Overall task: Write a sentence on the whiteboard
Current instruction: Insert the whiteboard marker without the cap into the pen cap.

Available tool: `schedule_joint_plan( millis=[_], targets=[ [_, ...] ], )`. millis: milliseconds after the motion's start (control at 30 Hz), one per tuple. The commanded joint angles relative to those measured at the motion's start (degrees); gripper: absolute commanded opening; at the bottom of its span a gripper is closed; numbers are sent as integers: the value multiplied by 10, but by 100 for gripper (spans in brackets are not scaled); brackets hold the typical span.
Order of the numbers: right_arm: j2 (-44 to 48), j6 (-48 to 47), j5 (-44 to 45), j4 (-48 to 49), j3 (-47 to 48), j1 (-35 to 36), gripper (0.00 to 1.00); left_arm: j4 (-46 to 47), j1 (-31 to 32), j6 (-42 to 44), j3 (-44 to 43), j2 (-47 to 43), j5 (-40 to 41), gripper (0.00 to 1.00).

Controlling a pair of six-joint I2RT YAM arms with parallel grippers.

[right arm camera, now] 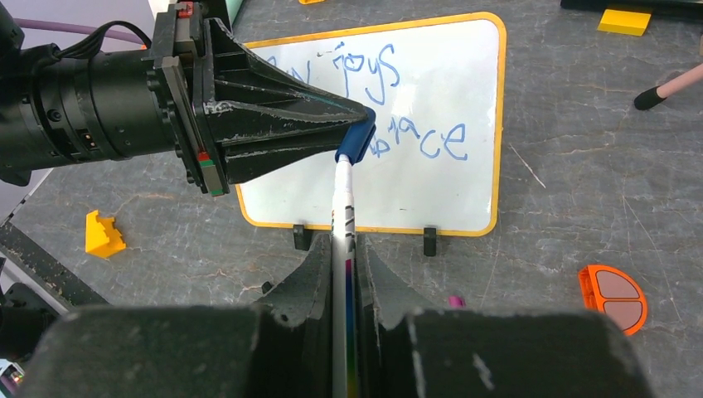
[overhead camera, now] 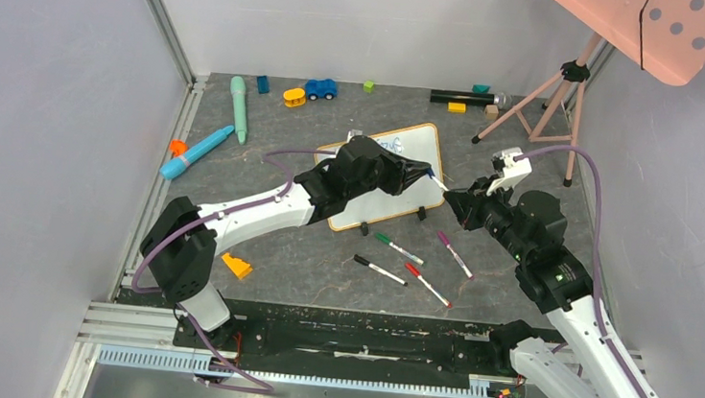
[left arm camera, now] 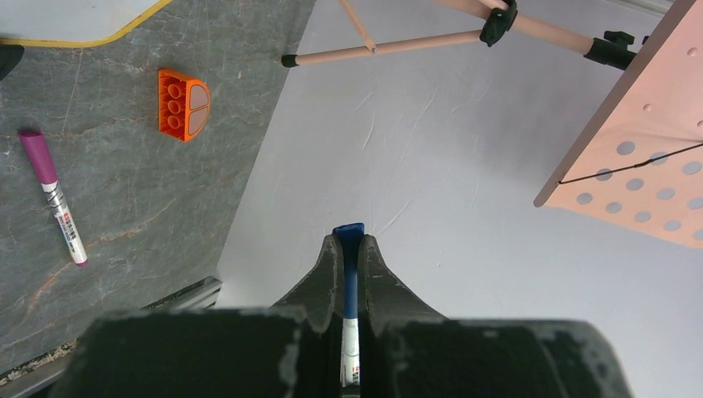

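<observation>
The whiteboard (overhead camera: 408, 154) stands propped up at mid-table, orange-framed, with two black clip feet on its near edge. The sentence (right arm camera: 390, 91) is blue handwriting in two lines, partly hidden by the left arm. Over the board's right end my left gripper (overhead camera: 425, 174) is shut on the blue cap (right arm camera: 356, 141) of a marker (right arm camera: 343, 207). My right gripper (right arm camera: 346, 249) is shut on that marker's white body, just off the board's near right corner. In the left wrist view the cap (left arm camera: 349, 236) sticks out between the left gripper's (left arm camera: 350, 242) closed fingertips, and only a corner of the whiteboard (left arm camera: 75, 16) shows.
Several loose markers (overhead camera: 397, 248) lie in front of the board. An orange block (right arm camera: 613, 297) sits to its right, a yellow block (overhead camera: 237, 266) near the left arm. A pink tripod (overhead camera: 555, 92) with a dotted panel (overhead camera: 672, 30) stands back right. Toys (overhead camera: 321, 88) line the back.
</observation>
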State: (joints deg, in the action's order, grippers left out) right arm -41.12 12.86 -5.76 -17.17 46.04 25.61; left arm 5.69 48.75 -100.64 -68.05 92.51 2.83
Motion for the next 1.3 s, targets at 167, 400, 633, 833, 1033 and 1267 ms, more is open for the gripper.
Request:
schedule_joint_plan(
  millis=[167, 400, 633, 833, 1033, 1267],
  targets=[
    [-4, -5, 3, 33, -3, -1, 0, 17, 9, 9, -16, -9, -16, 2],
    [-31, 2, 44, 71, -12, 0, 0, 28, 30, 0, -18, -12, -6, 2],
    [-77, 0, 122, 134, -6, 5, 0, 53, 49, -3, -22, -10, -3, 2],
    [-97, -11, 113, 205, -23, 8, 0, 53, 64, 3, -27, -17, -17, 2],
    [-136, -6, 82, 173, 10, 8, 0, 84, 83, 2, -33, -13, -75, 2],
    [-149, 16, 83, 141, 21, 8, 0, -22, 103, 41, -48, -42, -94, 2]
  ],
)
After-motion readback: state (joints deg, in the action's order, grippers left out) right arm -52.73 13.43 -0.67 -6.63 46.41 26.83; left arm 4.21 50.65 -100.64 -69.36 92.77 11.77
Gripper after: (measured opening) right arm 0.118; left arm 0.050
